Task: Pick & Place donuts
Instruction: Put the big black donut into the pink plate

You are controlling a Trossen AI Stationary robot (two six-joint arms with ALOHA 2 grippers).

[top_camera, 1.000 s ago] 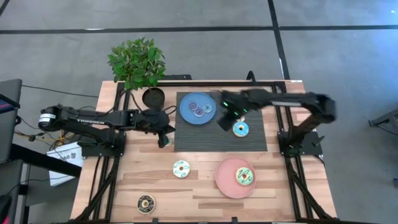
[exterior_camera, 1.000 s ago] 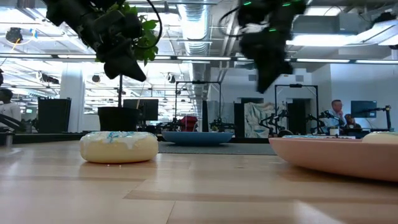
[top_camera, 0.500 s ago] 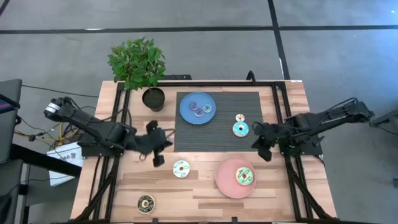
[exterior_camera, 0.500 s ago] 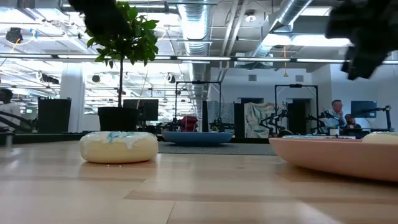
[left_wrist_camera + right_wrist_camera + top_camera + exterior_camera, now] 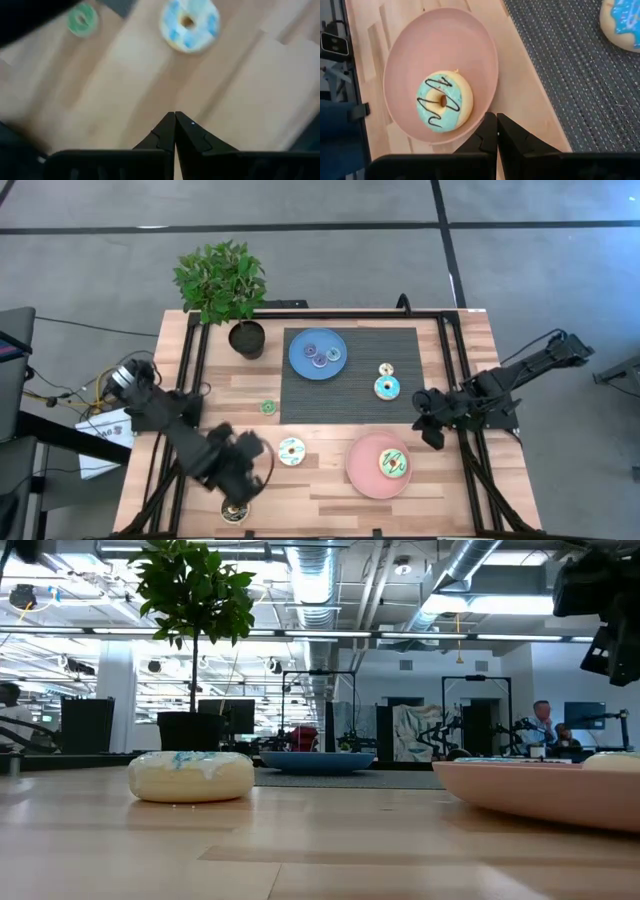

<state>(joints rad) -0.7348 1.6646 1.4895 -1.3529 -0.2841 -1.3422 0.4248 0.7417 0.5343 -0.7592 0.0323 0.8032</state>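
Partly done, I judge: one donut [image 5: 442,102] sits plated just ahead of the right gripper [image 5: 496,131], cream donut [image 5: 189,24] loose beyond the left gripper [image 5: 175,131]; both jaws pinched empty.

I saw grey floor [image 5: 320,270] with dark seams | bright ceiling lights [image 5: 500,605] and ducts [image 5: 385,580] | monitors [image 5: 225,715], seated person [image 5: 541,720] behind.

- The table [image 5: 330,490] is pale wood planking with a smooth finish.
- The mat [image 5: 400,405] looks dark, woven and ribbed.
- The pink plate [image 5: 465,55] is smooth and matt.
- The donut [image 5: 444,101] carries glossy icing.
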